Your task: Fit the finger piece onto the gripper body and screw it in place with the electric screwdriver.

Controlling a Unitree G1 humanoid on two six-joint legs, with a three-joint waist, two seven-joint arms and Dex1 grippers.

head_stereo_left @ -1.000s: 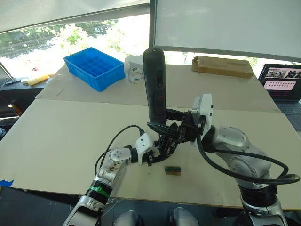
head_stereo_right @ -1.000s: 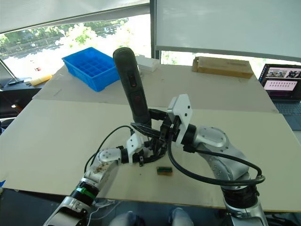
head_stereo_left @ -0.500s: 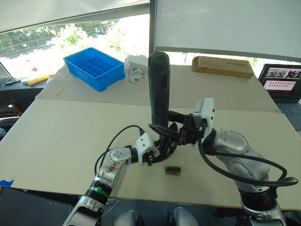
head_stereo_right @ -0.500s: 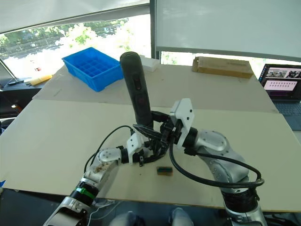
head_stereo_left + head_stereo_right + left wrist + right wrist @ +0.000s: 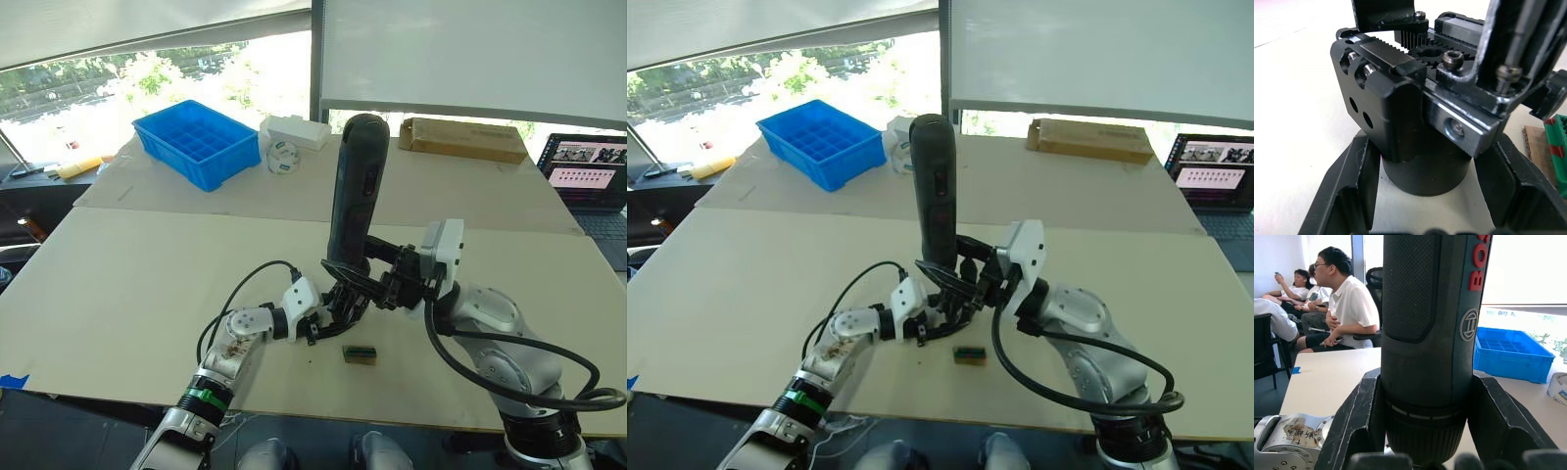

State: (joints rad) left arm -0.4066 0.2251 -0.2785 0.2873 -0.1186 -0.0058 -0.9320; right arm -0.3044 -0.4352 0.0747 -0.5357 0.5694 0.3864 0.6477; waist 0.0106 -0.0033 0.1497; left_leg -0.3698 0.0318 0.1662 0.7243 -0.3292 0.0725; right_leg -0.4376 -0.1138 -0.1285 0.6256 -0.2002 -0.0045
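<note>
Near the lower centre of the left eye view, my left pincer (image 5: 338, 311) holds the gripper body (image 5: 1415, 122) between its two fingers (image 5: 1354, 191), one on each side of the round black base, and the body stands on the worktop (image 5: 147, 284). My right pincer (image 5: 367, 279) is closed around the lower part of the electric screwdriver (image 5: 353, 186), which stands almost upright in the middle of the frame, leaning a little to the right, its lower end directly over the gripper body. I cannot make out the finger piece. A small brown block with green top (image 5: 360, 353) lies just below my pincers. A blue tray (image 5: 194, 140) stands in the upper left.
</note>
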